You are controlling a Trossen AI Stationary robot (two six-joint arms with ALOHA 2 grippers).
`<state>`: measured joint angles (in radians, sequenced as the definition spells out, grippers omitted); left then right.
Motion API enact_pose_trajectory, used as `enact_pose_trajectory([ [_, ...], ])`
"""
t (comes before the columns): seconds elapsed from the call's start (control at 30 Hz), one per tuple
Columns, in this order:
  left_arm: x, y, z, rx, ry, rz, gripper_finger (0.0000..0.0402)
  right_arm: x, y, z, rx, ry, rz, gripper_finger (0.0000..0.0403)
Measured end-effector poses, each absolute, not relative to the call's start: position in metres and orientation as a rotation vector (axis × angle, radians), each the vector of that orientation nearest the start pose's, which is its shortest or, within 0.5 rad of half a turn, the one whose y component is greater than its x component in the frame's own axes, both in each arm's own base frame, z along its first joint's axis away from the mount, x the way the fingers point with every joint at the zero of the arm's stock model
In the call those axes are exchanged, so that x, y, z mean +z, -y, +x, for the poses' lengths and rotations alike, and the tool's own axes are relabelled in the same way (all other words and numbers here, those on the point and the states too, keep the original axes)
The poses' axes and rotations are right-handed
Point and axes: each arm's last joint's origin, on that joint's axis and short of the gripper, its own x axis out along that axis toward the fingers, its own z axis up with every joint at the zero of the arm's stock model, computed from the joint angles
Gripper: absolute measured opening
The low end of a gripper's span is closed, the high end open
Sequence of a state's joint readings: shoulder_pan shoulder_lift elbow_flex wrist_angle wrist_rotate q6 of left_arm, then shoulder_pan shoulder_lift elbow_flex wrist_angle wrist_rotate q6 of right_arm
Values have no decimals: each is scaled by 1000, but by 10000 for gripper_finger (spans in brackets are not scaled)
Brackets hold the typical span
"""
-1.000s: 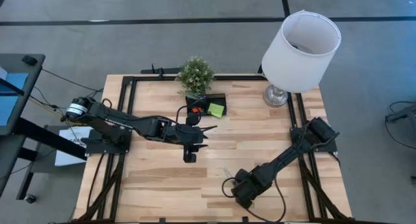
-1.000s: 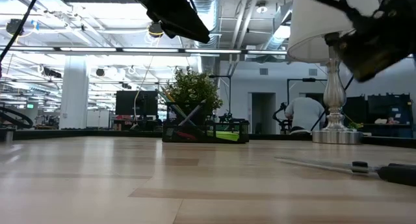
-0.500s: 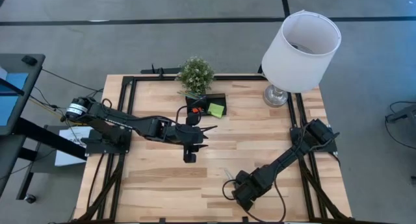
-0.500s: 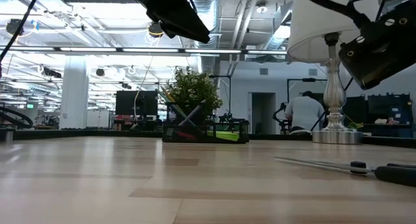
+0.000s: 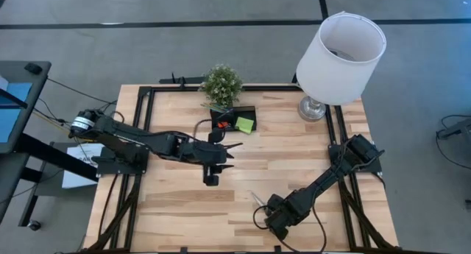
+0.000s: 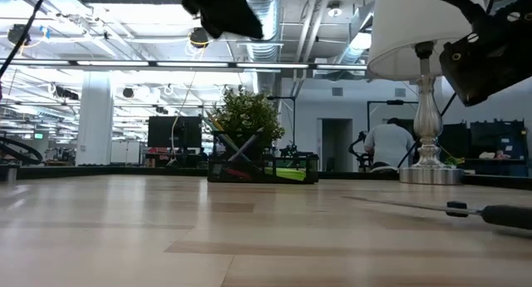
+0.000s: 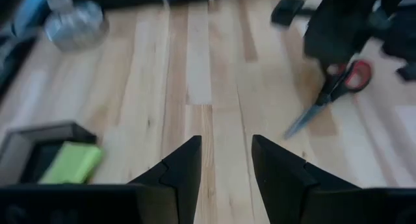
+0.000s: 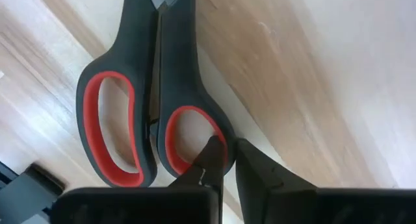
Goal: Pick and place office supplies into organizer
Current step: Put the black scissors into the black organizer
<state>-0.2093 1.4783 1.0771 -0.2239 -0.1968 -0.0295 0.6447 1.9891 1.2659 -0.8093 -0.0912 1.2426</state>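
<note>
Right hand [image 8: 224, 160] pinching one handle loop of scissors [image 8: 149, 100] lying flat on bench [image 5: 309, 151] near front edge. Left hand [image 7: 224, 162] spread, empty, hovering mid-bench, near organizer [image 5: 234, 121] beside plant [image 5: 221, 85].

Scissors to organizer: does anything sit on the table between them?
The left gripper and its arm hang over the table between the scissors, near the right gripper, and the organizer. The bare wood along that line holds nothing visible.
</note>
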Motion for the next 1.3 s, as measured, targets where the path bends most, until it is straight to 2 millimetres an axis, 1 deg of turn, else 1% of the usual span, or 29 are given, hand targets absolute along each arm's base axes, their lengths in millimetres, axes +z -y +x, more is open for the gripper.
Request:
enact_pose_trajectory([
  [0.1, 291, 60, 304, -3, -546, 124, 113, 137, -212, 283, -403, -1518, 505, 9],
  [0.17, 307, 56, 291, 26, -495, 139, 99, 142, -204, 285, -456, -1428, 461, 9],
  [0.3, 340, 47, 261, 95, -401, 166, 71, 163, -187, 290, -500, -1321, 466, 8],
  [0.4, 358, 41, 238, 121, -346, 184, 56, 175, -178, 294, -456, -1301, 438, 5],
  [0.57, 384, 33, 203, 150, -234, 183, 42, 197, -138, 308, -442, -1246, 416, 5],
  [0.67, 393, 29, 185, 159, -196, 196, 39, 211, -114, 313, -418, -1224, 429, 5],
  [0.77, 395, 25, 170, 157, -218, 253, 38, 227, -92, 316, -386, -1183, 449, 5],
  [0.87, 391, 23, 160, 151, -280, 312, 38, 243, -69, 319, -347, -1119, 490, 5],
  [1.03, 380, 21, 155, 158, -399, 356, 38, 267, -31, 324, -273, -986, 590, 5],
  [1.17, 370, 23, 162, 122, -483, 416, 46, 273, -5, 333, -234, -896, 683, 5],
  [1.3, 359, 28, 179, 54, -554, 503, 70, 268, 7, 345, -116, -879, 772, 5],
])
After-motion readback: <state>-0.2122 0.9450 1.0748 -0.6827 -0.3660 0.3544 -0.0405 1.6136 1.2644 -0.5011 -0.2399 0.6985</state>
